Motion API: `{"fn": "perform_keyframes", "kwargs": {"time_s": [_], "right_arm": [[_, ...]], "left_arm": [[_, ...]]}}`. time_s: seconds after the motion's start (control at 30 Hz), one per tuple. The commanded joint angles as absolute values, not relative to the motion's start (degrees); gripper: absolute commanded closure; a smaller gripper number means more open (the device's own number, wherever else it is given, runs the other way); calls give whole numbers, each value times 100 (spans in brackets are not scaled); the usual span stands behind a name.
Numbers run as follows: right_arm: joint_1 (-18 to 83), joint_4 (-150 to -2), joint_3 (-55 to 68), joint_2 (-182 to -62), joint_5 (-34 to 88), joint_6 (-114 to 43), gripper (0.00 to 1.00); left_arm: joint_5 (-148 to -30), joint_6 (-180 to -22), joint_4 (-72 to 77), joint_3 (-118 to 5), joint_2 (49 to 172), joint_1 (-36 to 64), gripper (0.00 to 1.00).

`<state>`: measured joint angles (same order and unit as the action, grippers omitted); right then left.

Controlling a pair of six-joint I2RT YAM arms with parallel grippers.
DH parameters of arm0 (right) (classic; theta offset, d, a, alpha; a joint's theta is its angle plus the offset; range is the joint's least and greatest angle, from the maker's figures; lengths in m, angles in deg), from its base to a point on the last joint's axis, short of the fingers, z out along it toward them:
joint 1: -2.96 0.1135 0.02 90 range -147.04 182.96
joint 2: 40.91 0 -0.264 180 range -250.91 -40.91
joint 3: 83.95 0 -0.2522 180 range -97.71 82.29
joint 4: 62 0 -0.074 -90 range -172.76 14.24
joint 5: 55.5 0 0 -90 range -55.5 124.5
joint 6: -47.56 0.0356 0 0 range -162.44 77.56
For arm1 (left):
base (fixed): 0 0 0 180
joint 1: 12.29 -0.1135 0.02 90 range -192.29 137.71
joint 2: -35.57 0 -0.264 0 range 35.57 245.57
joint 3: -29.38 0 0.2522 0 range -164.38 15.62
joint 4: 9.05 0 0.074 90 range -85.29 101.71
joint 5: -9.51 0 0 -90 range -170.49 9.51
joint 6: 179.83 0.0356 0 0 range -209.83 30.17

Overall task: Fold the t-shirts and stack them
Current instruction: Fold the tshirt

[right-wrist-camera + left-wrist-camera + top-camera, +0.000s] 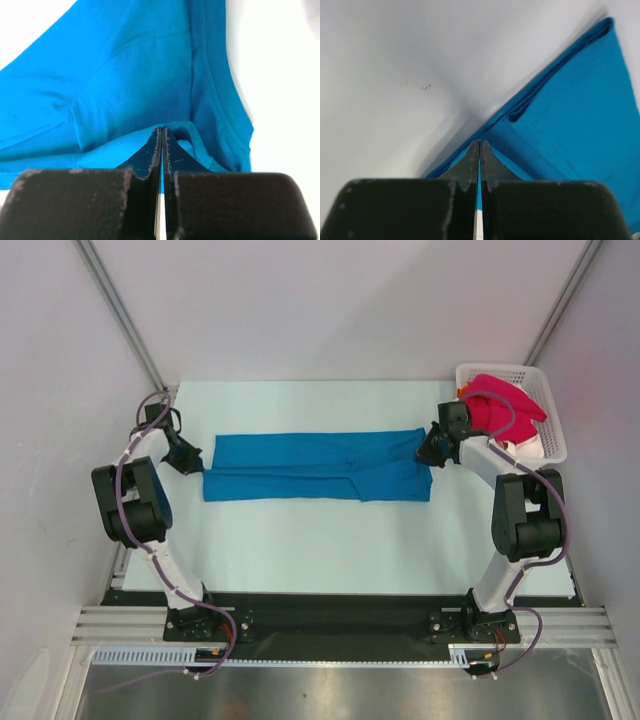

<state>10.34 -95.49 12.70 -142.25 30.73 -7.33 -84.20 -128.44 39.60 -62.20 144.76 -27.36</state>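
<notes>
1. Blue t-shirt [315, 467] lies flat across the middle of the table [300, 550], folded lengthwise into 1 long band running from left to right.
2. The band's left end is stepped, with the near part sticking out further left. Its right end is about as wide, with 1 layer lapped over another and a stitched hem along the edge, clear in the right wrist view.
3. Left gripper [202, 468] sits low at the band's left end. Its 2 fingers are pressed together, with a sliver of blue cloth nipped between them.
4. Right gripper [426, 452] sits at the opposite end, by the far corner of the band. It is clamped the same way on a small raised fold of the blue cloth.
5. Between the 2 grippers the cloth rests on the table, with a few creases right of centre.
6. A white lattice basket [500, 368] stands in the table's far right corner, just behind the right arm.
7. A crimson-pink t-shirt [500, 405] is heaped in the basket, rising above its rim. A bit of orange cloth [464, 392] shows at the left rim, and white cloth [530, 448] lies under the pink at the near side.
</notes>
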Motion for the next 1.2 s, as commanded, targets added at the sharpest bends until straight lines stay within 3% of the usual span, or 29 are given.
{"fn": "perform_keyframes", "kwargs": {"time_s": [0.0,0.57,0.63,0.67,0.77,0.97,1.03,1.1,1.13,1.17], "right_arm": [[973,-9325,969,-14330,3099,-773,100],[868,-9150,793,-14839,3248,-1036,100],[850,-9105,723,-14927,3266,-1220,100],[850,-9027,688,-14962,3301,-1386,98],[929,-9192,548,-14849,3309,-1738,77],[2068,-9685,476,-13944,4777,-2258,42],[2404,-9607,590,-13821,4586,-2127,41],[2958,-9458,730,-13855,4304,-1881,45],[3168,-9239,766,-13977,4268,-1810,48],[3466,-9202,758,-14065,4233,-1731,57]], "left_arm": [[-8392,-12894,3925,-6611,14640,-2715,100],[-8638,-12649,3916,-6963,15106,-2583,99],[-8586,-12552,3872,-6955,15010,-2574,92],[-8464,-12465,3872,-6928,14922,-2574,76],[-8173,-12297,3916,-6849,14440,-2565,57],[-7961,-12288,3899,-6024,13026,-2084,42],[-8179,-12349,3768,-5621,12891,-1811,43],[-8655,-12384,3478,-5409,13021,-1687,50],[-8726,-12350,3442,-5373,13136,-1590,53],[-8839,-12297,3442,-5407,13268,-1555,60]]}}
